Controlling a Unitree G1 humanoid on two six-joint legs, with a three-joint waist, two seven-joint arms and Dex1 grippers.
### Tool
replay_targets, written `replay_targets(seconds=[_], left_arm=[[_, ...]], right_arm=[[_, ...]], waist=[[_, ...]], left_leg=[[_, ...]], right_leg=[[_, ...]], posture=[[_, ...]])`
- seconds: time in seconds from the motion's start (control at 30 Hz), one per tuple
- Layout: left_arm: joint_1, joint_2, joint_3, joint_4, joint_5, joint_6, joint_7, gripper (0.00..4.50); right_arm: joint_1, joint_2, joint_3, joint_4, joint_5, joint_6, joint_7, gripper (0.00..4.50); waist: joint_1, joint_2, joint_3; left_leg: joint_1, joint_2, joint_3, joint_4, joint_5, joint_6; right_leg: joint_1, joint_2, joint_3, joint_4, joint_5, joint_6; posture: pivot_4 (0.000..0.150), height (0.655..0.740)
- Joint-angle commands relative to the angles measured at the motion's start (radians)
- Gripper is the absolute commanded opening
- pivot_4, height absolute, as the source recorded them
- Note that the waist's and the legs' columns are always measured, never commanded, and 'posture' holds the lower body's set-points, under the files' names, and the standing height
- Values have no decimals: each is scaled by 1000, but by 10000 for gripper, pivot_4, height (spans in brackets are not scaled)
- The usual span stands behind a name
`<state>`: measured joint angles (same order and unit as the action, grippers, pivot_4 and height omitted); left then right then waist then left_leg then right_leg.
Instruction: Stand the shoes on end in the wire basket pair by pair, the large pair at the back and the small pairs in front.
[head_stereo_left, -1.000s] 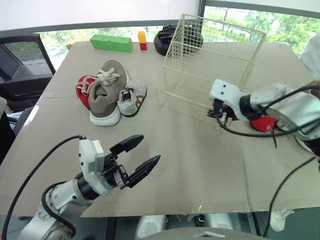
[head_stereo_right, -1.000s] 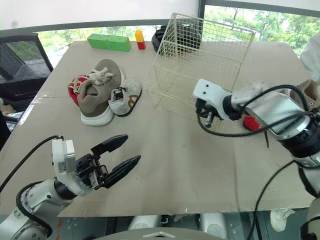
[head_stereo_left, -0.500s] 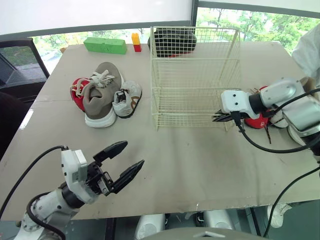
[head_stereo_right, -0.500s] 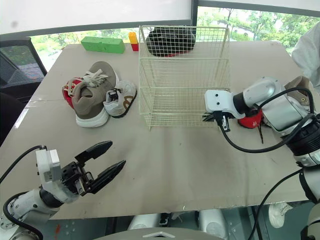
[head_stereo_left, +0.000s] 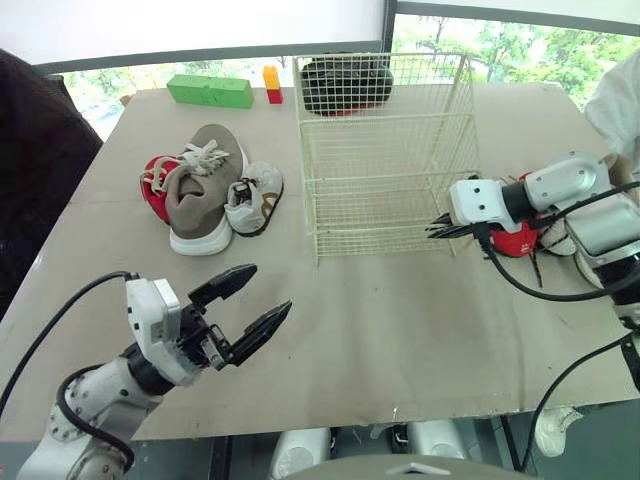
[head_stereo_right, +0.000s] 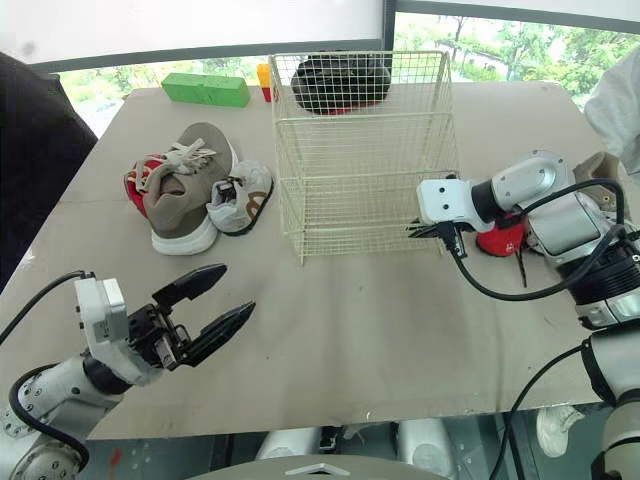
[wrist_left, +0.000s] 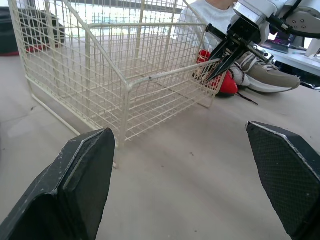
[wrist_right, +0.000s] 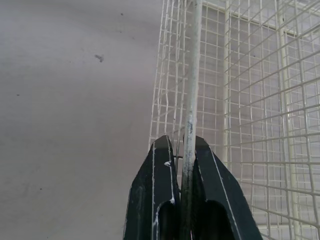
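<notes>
Clamped shut, my right gripper (head_stereo_left: 440, 228) pinches a wire low on the near right corner of the cream wire basket (head_stereo_left: 390, 150). That basket stands mid-table on the grey table (head_stereo_left: 400, 320), towards the back. My left gripper (head_stereo_left: 262, 292) hovers with its jaws spread wide over the near left part of the table, well apart from everything. The broad bare strip between it and the basket is my open room.

Left of the basket a big tan lace-up sneaker (head_stereo_left: 200, 195) rests on its sole. A red shoe (head_stereo_left: 153, 182) touches its left side and a small white shoe (head_stereo_left: 257, 195) touches its right. A second red shoe (head_stereo_left: 515, 243) lies just right of the basket, behind my right arm. A black object (head_stereo_left: 345, 80) sits behind the basket, with a green block (head_stereo_left: 210, 90) and a yellow-and-red block (head_stereo_left: 272, 83) near the far edge.

From the left wrist, both fingers (wrist_left: 80, 185) frame bare tabletop. Ahead is the basket's corner, then the right gripper on its wire, with the second red shoe and a tan shoe (wrist_left: 270, 80) beyond.

From the right wrist, the black fingers (wrist_right: 157, 200) close on one upright cream wire.

I cannot read any writing on the shoes.
</notes>
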<state>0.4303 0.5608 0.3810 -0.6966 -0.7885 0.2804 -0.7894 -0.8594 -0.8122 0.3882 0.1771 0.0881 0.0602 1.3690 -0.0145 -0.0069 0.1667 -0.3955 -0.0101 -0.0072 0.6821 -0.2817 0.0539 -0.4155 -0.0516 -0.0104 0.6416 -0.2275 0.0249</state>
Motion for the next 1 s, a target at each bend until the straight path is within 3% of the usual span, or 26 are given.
replay_targets(seconds=[0.03,0.07,0.1,0.17,0.3,0.43,0.57,0.67,0.8,1.0], left_arm=[[-21,10,-1,-4,-10,-4,-6,45000],[-26,10,-2,1,-8,-5,-8,45000],[-31,9,-4,7,-5,-6,-11,45000],[-44,7,-10,20,-3,-6,-15,45000],[-90,-16,-8,60,-23,2,16,45000],[-156,-95,82,125,-93,45,224,45000],[-213,-68,173,149,52,70,442,45000],[-269,-5,178,179,79,144,498,45000],[-429,95,79,263,163,264,551,45000],[-672,106,-82,571,309,288,537,45000]], right_arm=[[-16,26,-105,19,76,-32,11,8294],[-10,19,-117,7,82,-29,20,11320],[-1,9,-126,-8,84,-35,30,17967],[21,-6,-156,-43,92,-34,23,24932],[81,-27,-274,-197,186,92,-40,43596],[199,7,-454,-478,416,324,-199,44511],[458,159,-594,-776,568,363,-438,44511],[548,208,-586,-879,594,406,-551,44511],[642,227,-546,-954,590,424,-624,44511],[685,212,-540,-978,594,421,-655,44511]], waist=[[0,1,0],[3,2,1],[3,3,2],[9,3,2],[18,3,2],[30,3,2],[34,-2,-1],[32,-1,0],[33,-3,-2],[29,-3,-1]], left_leg=[[0,0,0,0,0,0],[0,0,0,0,0,0],[0,0,0,0,0,0],[-1,0,0,-1,0,0],[-4,0,0,-2,0,0],[-4,0,-1,-4,0,0],[-3,1,-3,-7,0,-1],[-3,0,-2,-8,2,-3],[-2,-1,-2,-7,3,-5],[-1,-2,-2,-7,4,-5]], right_leg=[[0,0,0,0,0,-1],[0,0,0,0,0,-1],[0,0,0,0,0,-1],[-1,0,-1,0,0,-1],[-4,-1,-1,0,1,0],[-4,-1,-1,-1,3,4],[-4,0,-3,0,3,4],[-4,-1,-4,0,3,4],[-3,-1,-4,0,3,4],[-3,0,-3,1,3,4]], posture=[[1500,7400],[1500,7400],[1500,7400],[1500,7400],[1500,7400],[1500,7400],[1500,7400],[1500,7400],[1500,7400],[1500,7400]])
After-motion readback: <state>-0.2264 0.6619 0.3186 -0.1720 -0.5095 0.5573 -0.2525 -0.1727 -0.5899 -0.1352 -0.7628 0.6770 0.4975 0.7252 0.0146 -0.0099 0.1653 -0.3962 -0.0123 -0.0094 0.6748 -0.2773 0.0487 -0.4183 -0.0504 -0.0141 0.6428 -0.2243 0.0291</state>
